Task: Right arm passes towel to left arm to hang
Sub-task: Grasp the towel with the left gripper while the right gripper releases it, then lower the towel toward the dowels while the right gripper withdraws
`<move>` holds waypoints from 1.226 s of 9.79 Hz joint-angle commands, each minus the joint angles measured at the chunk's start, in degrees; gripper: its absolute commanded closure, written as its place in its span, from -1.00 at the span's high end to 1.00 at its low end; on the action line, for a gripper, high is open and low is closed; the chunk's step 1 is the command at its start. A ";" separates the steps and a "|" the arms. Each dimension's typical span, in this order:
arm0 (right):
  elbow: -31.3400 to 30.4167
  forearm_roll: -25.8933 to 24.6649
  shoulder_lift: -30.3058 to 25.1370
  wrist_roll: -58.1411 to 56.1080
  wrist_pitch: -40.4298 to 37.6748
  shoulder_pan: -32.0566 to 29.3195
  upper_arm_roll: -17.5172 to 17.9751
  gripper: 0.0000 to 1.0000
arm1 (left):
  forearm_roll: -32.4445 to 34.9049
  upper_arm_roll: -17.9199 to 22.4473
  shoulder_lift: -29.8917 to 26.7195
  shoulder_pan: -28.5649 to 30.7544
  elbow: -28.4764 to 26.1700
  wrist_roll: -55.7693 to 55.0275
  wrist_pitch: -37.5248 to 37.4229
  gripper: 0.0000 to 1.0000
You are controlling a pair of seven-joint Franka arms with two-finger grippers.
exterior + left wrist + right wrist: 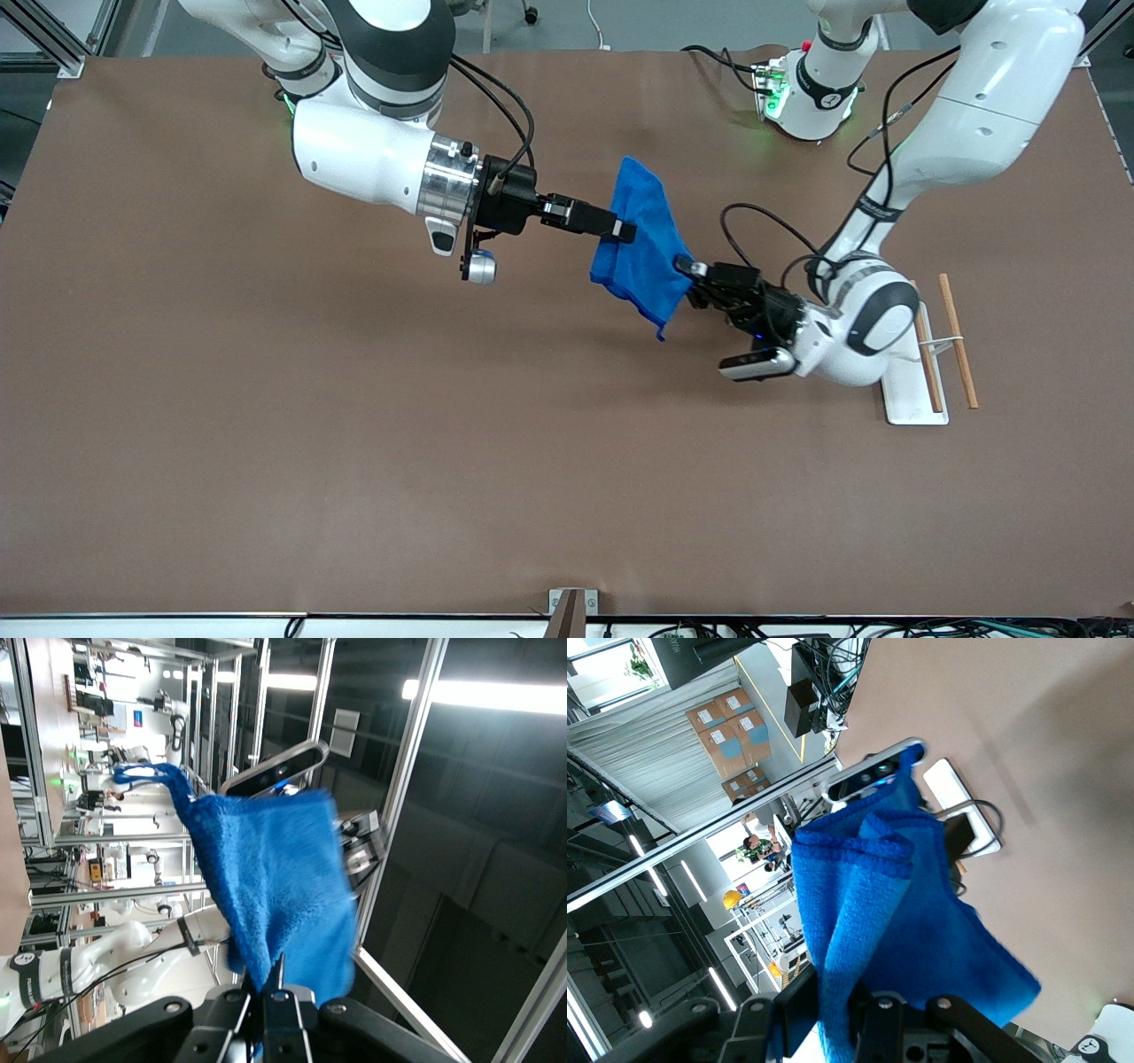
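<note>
The bright blue towel (640, 239) hangs in the air over the middle of the table, stretched between both grippers. The right gripper (625, 232) reaches in from the right arm's end and is starting to open on the towel's upper part. In the right wrist view the cloth (895, 912) sits between its fingers (799, 1005). The left gripper (684, 264) is shut on the towel's opposite edge. In the left wrist view its jaws (270, 988) pinch the cloth (275, 886), and the corner loop (142, 773) sticks out at the top.
A small rack (921, 390) with a white base and two wooden rods (959, 341) stands on the brown table (354, 425) at the left arm's end, right beside the left arm's wrist. The rack's base also shows in the right wrist view (950, 780).
</note>
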 commanded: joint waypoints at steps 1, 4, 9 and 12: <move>-3.25 -2.49 -1.40 -1.37 0.02 -1.48 0.27 1.00 | 6.55 0.59 -1.11 4.78 4.31 -9.46 0.86 -1.00; -10.46 -12.05 -5.88 -1.28 -6.36 -7.79 -0.52 1.00 | 18.05 0.68 -1.29 9.71 12.84 -24.22 1.91 -0.99; -12.16 -51.47 -14.24 0.74 -32.21 -8.43 -22.54 1.00 | 48.19 4.63 -3.74 12.98 20.51 -39.13 3.92 -0.99; -11.46 -65.33 -17.93 -0.13 -34.42 -6.25 -35.72 1.00 | 68.56 5.43 -6.99 13.15 20.51 -39.04 8.31 -1.00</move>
